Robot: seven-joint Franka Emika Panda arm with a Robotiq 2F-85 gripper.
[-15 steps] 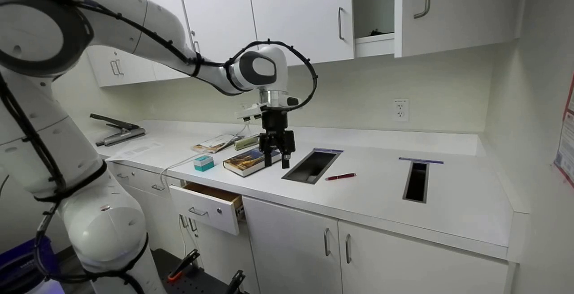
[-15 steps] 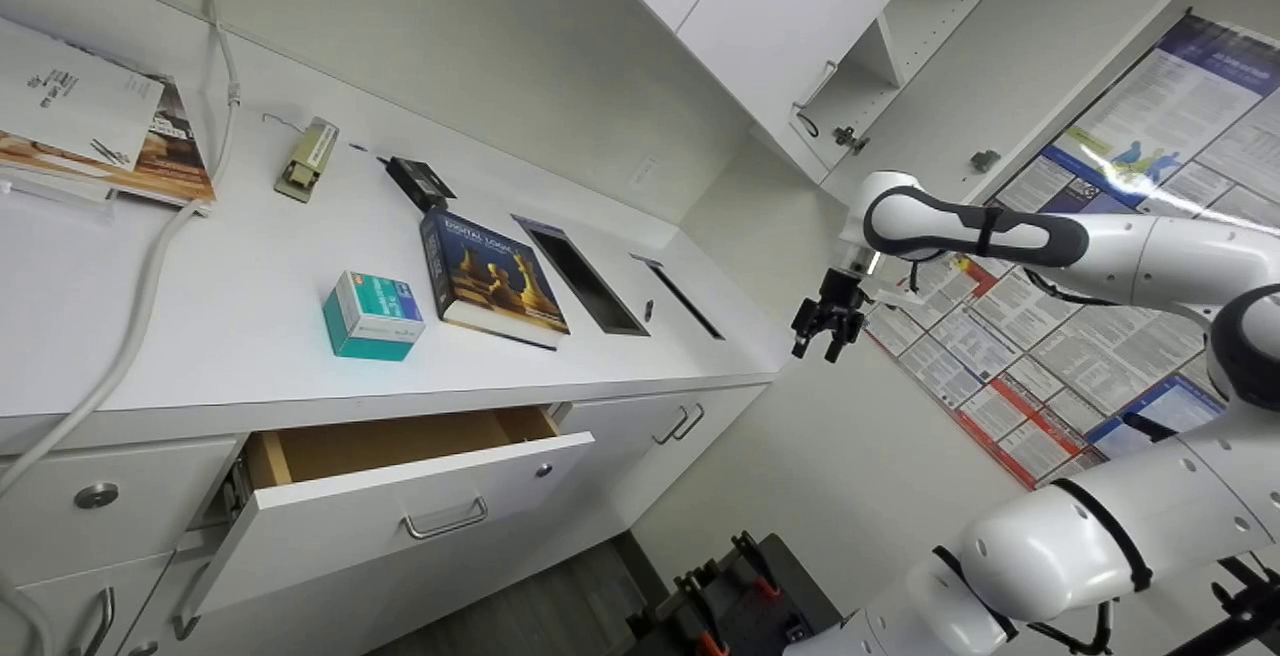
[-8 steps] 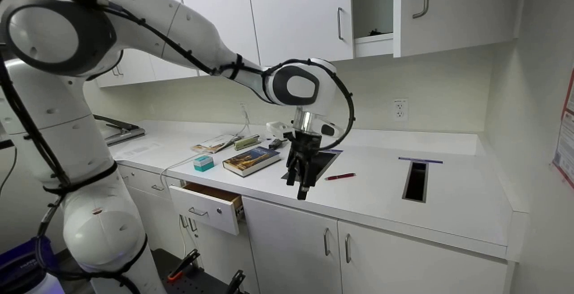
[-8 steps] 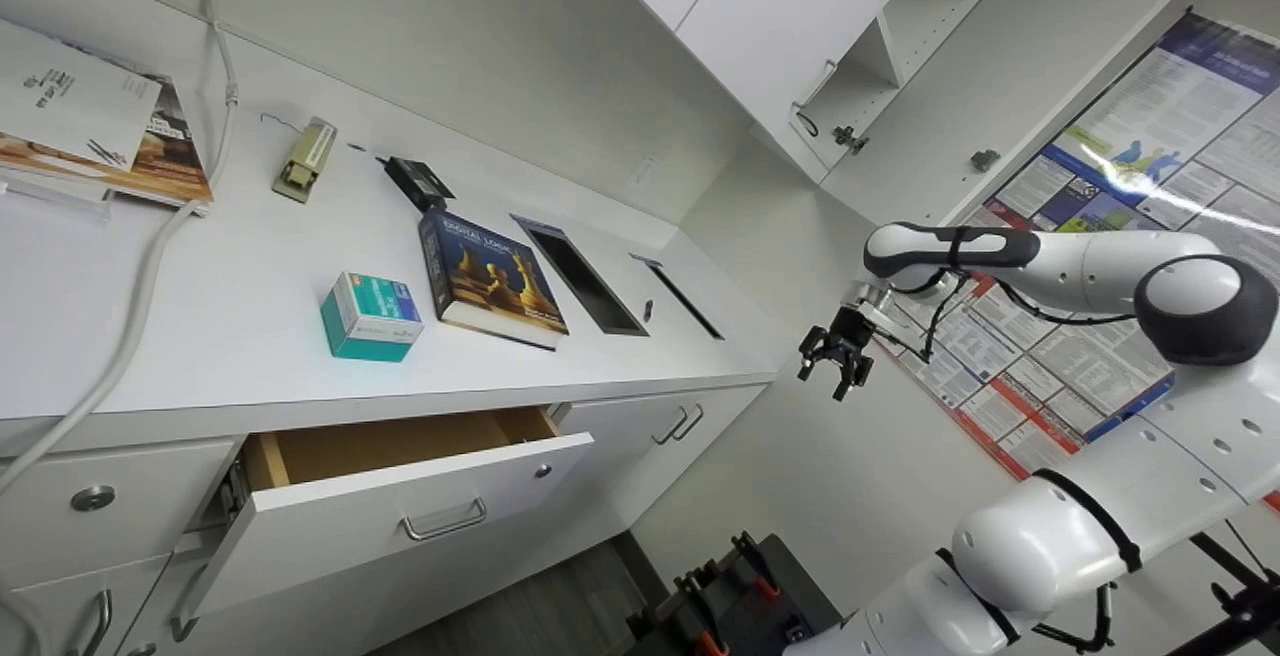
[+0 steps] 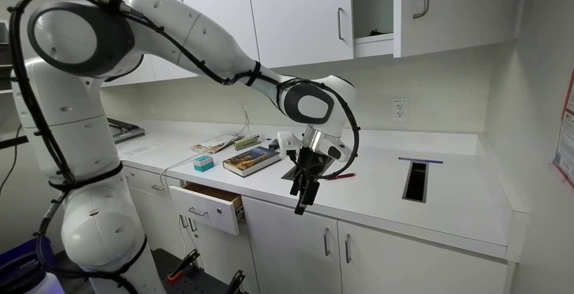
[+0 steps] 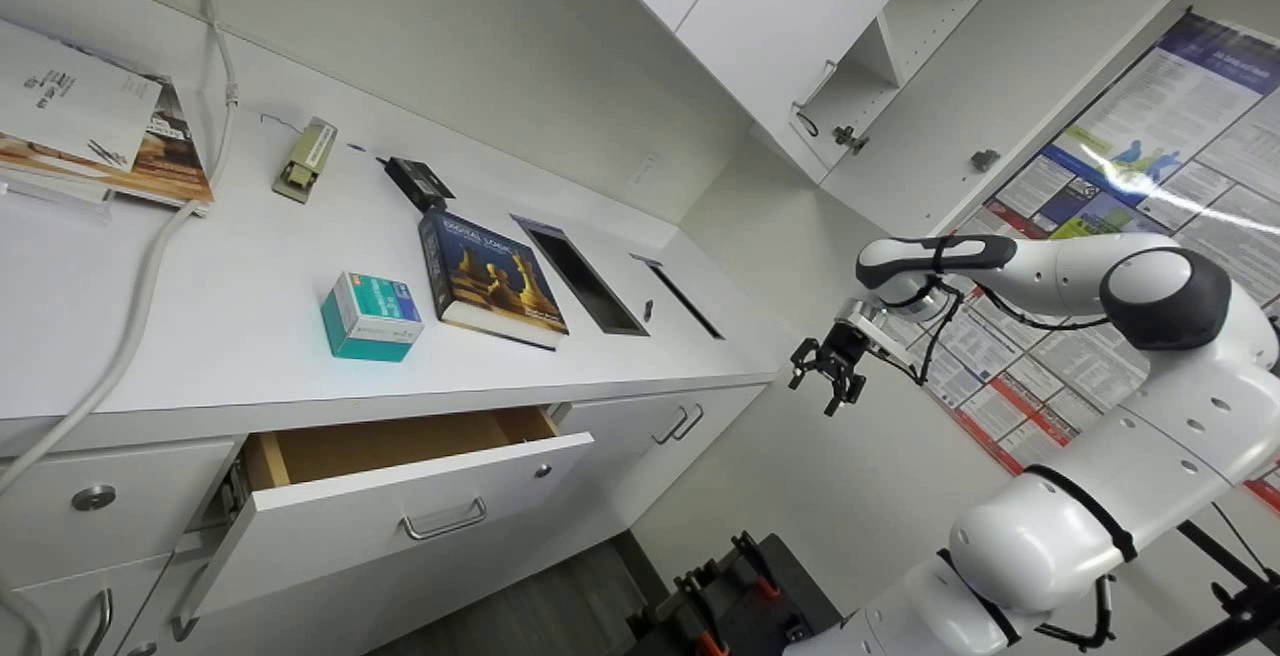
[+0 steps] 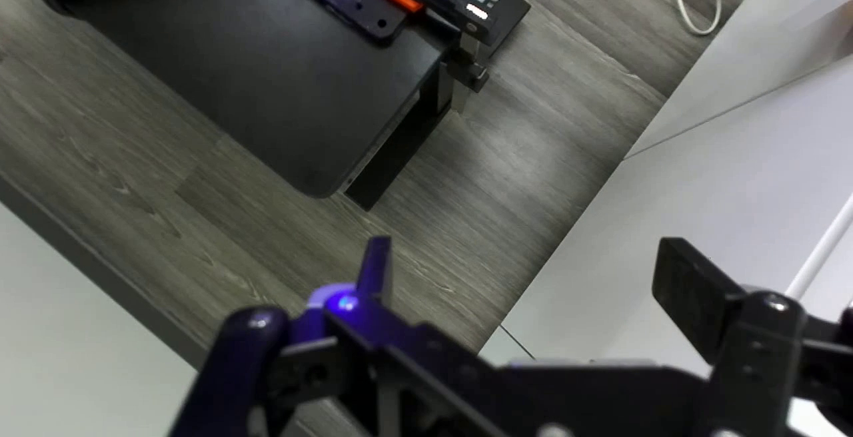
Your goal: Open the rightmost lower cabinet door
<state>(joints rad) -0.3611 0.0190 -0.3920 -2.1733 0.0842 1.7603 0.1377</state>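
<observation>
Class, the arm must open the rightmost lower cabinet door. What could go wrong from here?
1. On the rightmost lower cabinet door, the target handle sits close beside a matching handle, so the open gripper might catch the wrong one or jam against both.
2. The open drawer juts out, so a stray sideways swing could knock it.

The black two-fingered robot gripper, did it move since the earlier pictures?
Yes. In an exterior view, the gripper has moved down and to the right: at first it partly hid the blue hardcover book; now it appears right of it.
</observation>
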